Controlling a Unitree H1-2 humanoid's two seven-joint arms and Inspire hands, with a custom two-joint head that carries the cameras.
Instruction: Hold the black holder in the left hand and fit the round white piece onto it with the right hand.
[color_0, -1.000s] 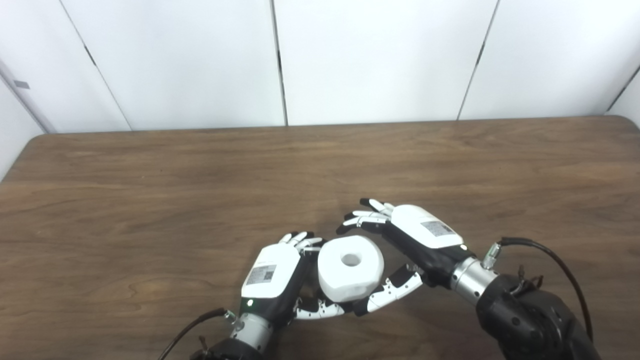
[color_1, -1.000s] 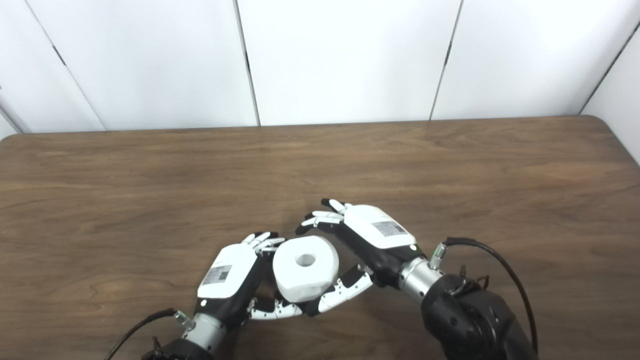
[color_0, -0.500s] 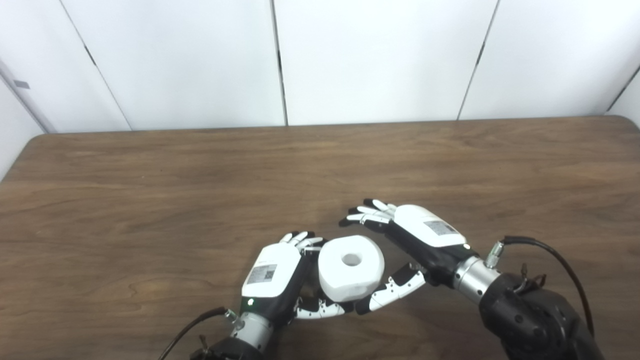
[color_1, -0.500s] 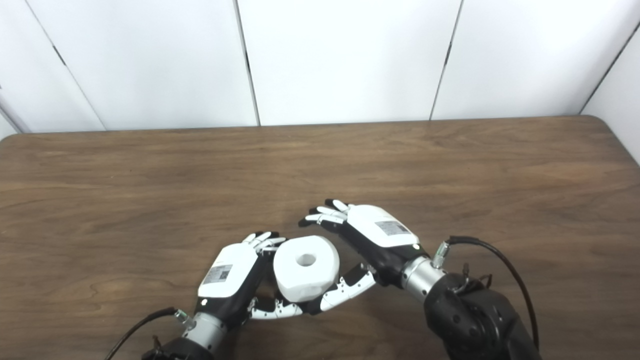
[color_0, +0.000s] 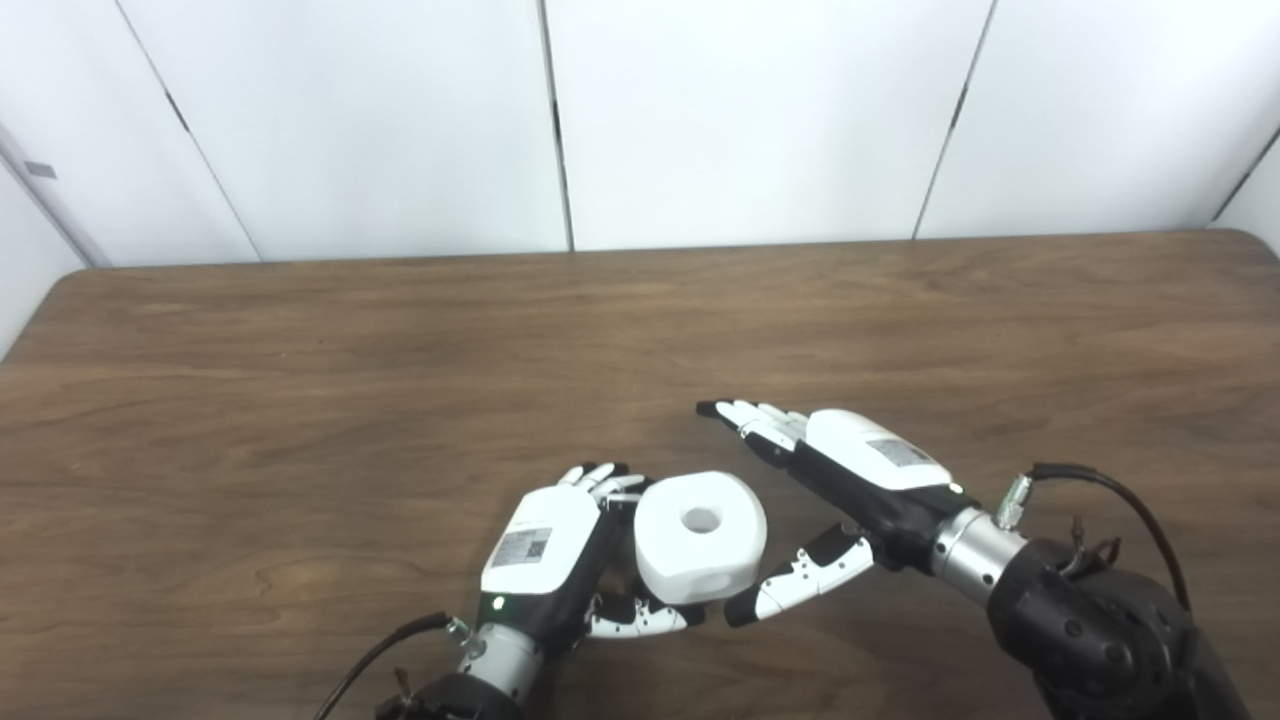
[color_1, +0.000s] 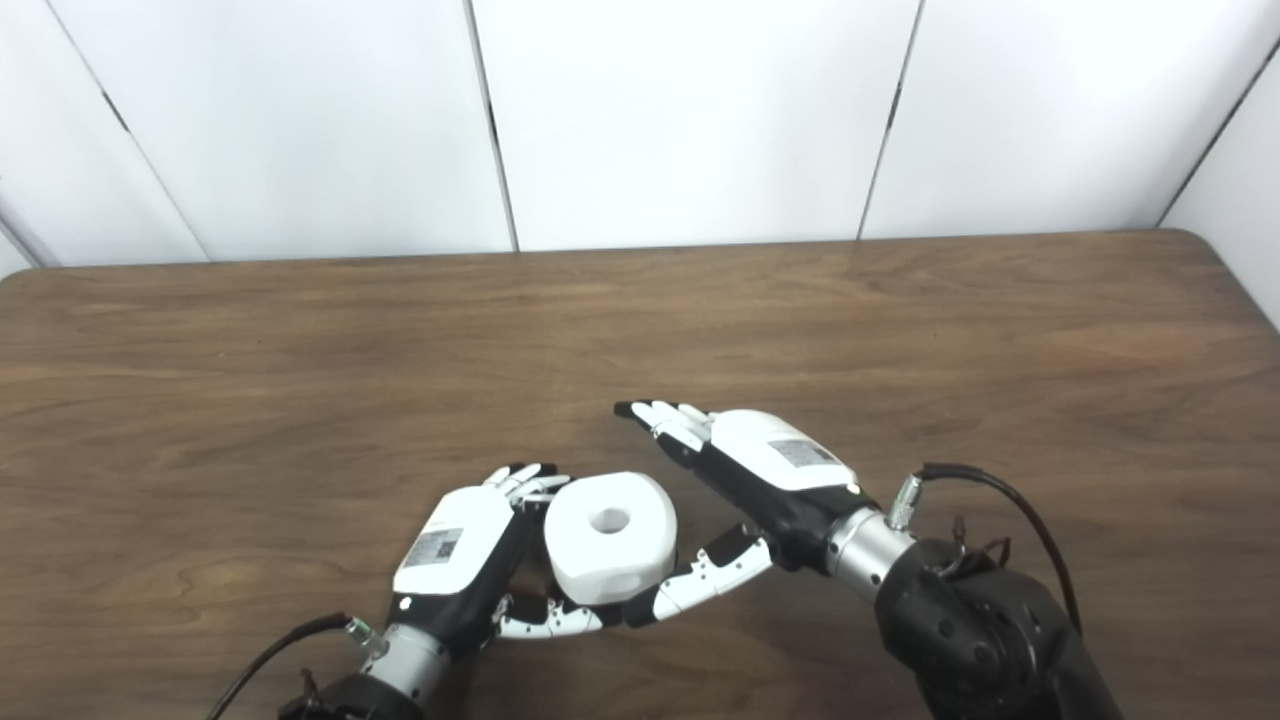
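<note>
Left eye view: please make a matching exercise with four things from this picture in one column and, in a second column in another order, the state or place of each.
Things
1. left hand
2. right hand
3. round white piece
4. table

States or places
A. brown wood, under everything
B. between the two hands
C. open, fingers stretched out, holding nothing
D. cupped against the white piece's left side

Pairs: 1-D, 2-C, 3-B, 4-A

Matt white piece (color_0: 700, 535) — wood-grain table (color_0: 300, 400)
</note>
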